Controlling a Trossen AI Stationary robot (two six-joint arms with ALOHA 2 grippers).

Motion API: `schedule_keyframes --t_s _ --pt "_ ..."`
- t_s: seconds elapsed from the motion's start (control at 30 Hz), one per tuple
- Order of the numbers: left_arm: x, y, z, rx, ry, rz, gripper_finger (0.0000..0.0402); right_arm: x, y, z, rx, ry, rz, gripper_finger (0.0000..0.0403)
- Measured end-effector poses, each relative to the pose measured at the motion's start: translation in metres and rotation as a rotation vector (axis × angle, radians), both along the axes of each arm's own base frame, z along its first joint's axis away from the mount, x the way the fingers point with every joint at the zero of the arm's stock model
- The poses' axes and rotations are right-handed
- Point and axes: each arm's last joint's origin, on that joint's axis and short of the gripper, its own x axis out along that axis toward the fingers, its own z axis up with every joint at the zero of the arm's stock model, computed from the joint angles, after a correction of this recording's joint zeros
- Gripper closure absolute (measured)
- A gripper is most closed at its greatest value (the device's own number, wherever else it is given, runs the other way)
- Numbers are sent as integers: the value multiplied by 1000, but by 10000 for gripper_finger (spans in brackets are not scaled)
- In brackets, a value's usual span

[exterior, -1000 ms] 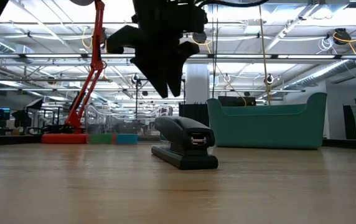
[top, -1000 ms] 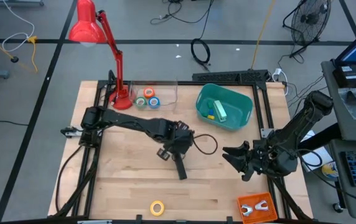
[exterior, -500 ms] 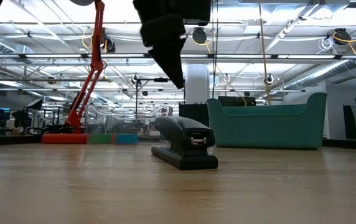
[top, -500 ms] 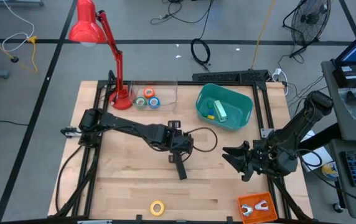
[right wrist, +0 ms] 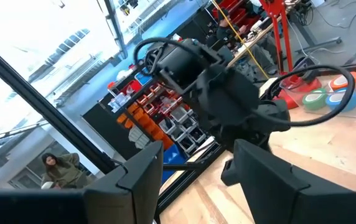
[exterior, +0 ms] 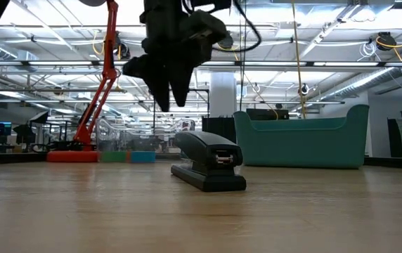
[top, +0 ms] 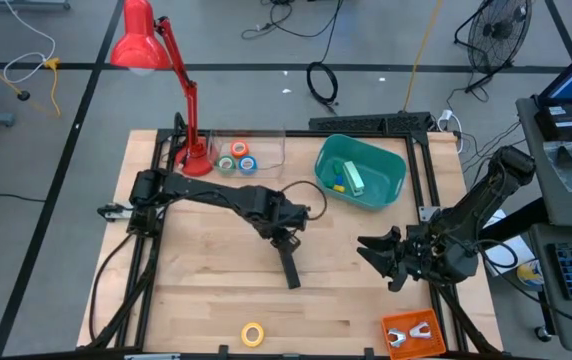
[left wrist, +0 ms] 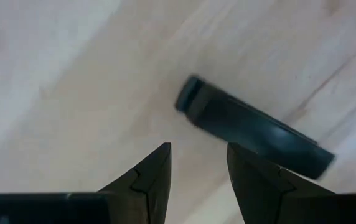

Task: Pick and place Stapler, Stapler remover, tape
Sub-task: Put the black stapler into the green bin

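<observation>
The red desk lamp [top: 156, 60] is seen at 11 o'clock of the table [top: 206, 300]. Three tape rolls [top: 237, 160], green, orange and blue, are grouped in a clear tray beside the lamp base, at about 12 o'clock. A yellow tape roll [top: 253, 334] is left alone at 6 o'clock near the table edge.

The left gripper [top: 284, 235] is held above the centre, just over the 12 o'clock end of the stapler [top: 288, 265]. Its jaws are seen spread in the left wrist view, nothing between them, with the stapler [left wrist: 252, 127] lying flat on the wood just ahead of the fingertips [left wrist: 156, 163]. Compared with a second ago, the wrist has been turned and shifted slightly toward 11 o'clock; in the low view the fingers now point down behind the stapler [exterior: 208, 163]. The stapler itself has not been moved. This is judged an alignment step before the descent; no grasp is made yet.

The teal bin [top: 361, 172] sits at 1 o'clock, some small items already inside. The right gripper [top: 391, 262] is parked at 3 o'clock, jaws spread, empty, unchanged. An orange tray holding small grey-white items lies at 5 o'clock, untouched.
</observation>
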Motion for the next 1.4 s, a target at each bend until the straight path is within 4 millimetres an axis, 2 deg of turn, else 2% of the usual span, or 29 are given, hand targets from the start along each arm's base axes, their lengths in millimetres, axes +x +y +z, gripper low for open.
schedule_keyframes --t_s 0.1,0.27,0.37,0.47,0.6,0.73,0.87,0.97,1.17,1.4 --pt "1 6 0 -104 7 77 245 0 0 0 0 0 0 211" --pt "3 8 1 -127 -8 71 236 0 0 0 -2 -1 6 211" --pt "2 4 0 -144 -2 60 202 0 1 1 -12 -6 49 211" --pt "4 -3 -5 -130 8 23 150 -1 1 2 -28 -11 82 211" --pt "7 -16 -8 -24 -39 -203 76 -2 0 5 -44 -17 117 211" --pt "12 -31 -8 55 -138 -629 25 -2 1 5 -48 -22 137 211" --pt "14 -52 -6 289 -198 -1101 7 -2 1 5 -32 -27 137 211" --pt "18 -62 -8 397 -212 -1320 5 -2 1 5 -29 -26 136 211" --pt "26 -64 -39 453 -103 -1500 5 -2 1 5 -4 -31 136 211" --pt "30 -53 -70 478 75 -1577 5 -2 1 6 3 -37 134 211"
